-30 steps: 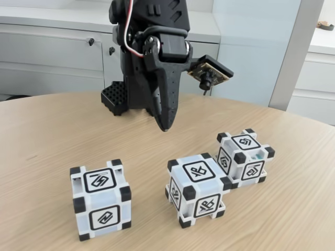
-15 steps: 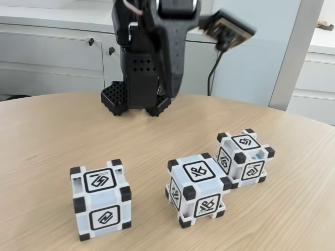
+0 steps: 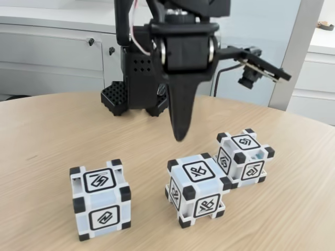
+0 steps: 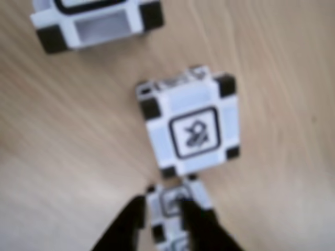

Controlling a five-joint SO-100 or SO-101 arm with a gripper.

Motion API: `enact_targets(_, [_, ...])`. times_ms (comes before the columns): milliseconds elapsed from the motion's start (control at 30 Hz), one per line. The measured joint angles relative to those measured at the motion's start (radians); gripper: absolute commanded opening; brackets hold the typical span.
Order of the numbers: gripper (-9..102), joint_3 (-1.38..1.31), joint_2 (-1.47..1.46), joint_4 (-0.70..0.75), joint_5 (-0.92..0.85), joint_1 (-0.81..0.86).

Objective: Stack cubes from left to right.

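Fixed view: black arm fills the upper centre of the frame, wrist bent so the gripper point(image 3: 180, 137) points straight down at the round wooden table point(image 3: 42, 141); fingers read as one dark tapered wedge, tip hanging in the air above the gap behind the middle cube point(image 3: 198, 189), touching nothing; wrist camera point(image 3: 250, 76) sticks out on a bracket toward the upper right; arm base point(image 3: 121, 98) sits at the far edge of the table, upper centre-left.

Three cubes all rest singly on the table, none stacked; left cube point(image 3: 100, 200) at lower left, well apart from the others; middle cube at lower centre, turned a bit on the table; right cube point(image 3: 244, 157) just behind and to its right, nearly touching it corner to corner.

Wrist view, blurred: gripper point(image 4: 162, 209) enters from the bottom edge, two dark fingertips a little apart with a cube point(image 4: 172, 214) seen between them far below; another cube point(image 4: 191, 123) at centre; a third point(image 4: 97, 21) cut off by the top edge, upper left.
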Motion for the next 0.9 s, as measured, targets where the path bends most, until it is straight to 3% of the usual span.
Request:
enact_targets(400, [40,-0.005,-0.009,0.0,0.126,-0.316])
enact_targets(667, [43,-0.005,-0.104,0.0,0.149,-0.425])
enact_targets(900, [43,-0.005,-0.253,-0.005,0.161,-0.423])
